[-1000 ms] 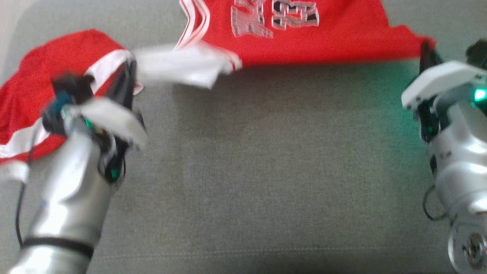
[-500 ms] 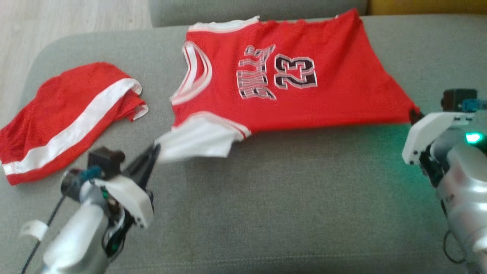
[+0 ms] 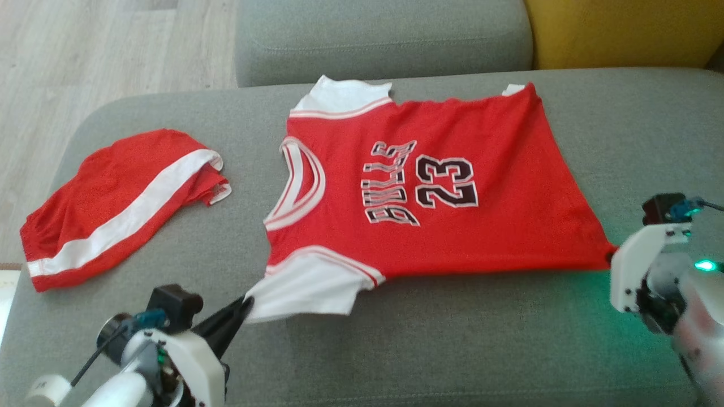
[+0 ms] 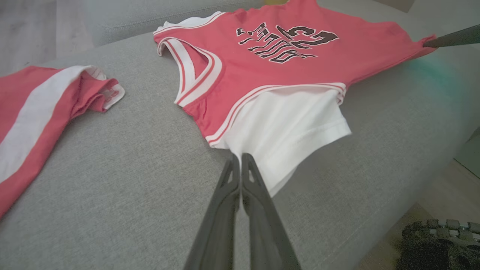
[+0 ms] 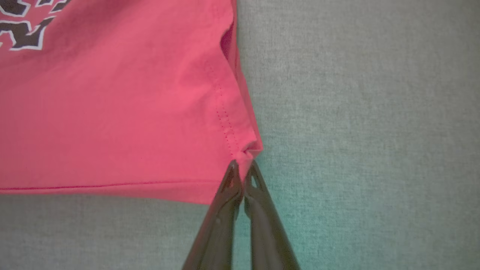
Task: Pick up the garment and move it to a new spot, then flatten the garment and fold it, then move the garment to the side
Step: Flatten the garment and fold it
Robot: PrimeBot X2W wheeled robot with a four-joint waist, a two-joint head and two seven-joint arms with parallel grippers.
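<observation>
A red jersey with white sleeves and the number 23 lies spread face up on the grey couch seat, collar toward the left. My left gripper is shut on the near white sleeve, its tips pinching the sleeve's edge. My right gripper is shut on the jersey's near hem corner at the right. The cloth between the two grips is pulled fairly flat.
Red shorts with a white stripe lie crumpled at the seat's left end, also seen as red shorts in the left wrist view. A grey back cushion and a yellow cushion stand behind. Wooden floor lies beyond the left edge.
The head camera has tilted up, bringing the whole jersey and cushions into view. Both grippers have drawn toward the seat's near edge with the jersey, which now lies spread out.
</observation>
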